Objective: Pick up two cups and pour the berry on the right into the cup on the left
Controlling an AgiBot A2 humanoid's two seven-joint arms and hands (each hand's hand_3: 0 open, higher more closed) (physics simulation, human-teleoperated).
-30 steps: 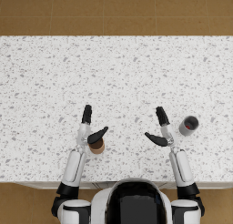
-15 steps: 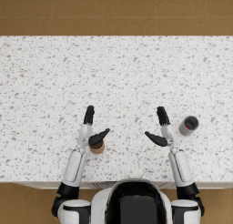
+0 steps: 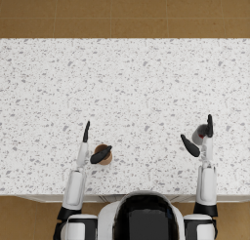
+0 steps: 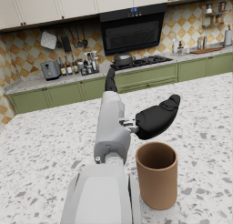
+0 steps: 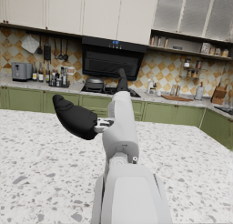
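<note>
A brown cup [image 3: 104, 156] stands upright near the table's front edge, left of centre. My left hand [image 3: 87, 147] is beside it on its left, fingers stretched forward, thumb [image 3: 100, 156] reaching over the cup's rim. In the left wrist view the thumb [image 4: 157, 118] hovers just above the empty brown cup [image 4: 157, 175], holding nothing. A grey cup [image 3: 198, 135] with a red berry [image 3: 201, 135] inside stands at the right. My right hand [image 3: 203, 144] is spread around it, fingers over its right side, thumb to its left. The right wrist view shows that hand [image 5: 109, 120] but no cup.
The speckled white table [image 3: 127, 88] stretches wide beyond both cups. Its front edge [image 3: 127, 196] runs just behind my forearms. Brown floor lies past the far edge.
My right hand has moved right, from left of the grey cup to around it. My left hand has shifted a little left and back beside the brown cup. Both cups stayed put.
</note>
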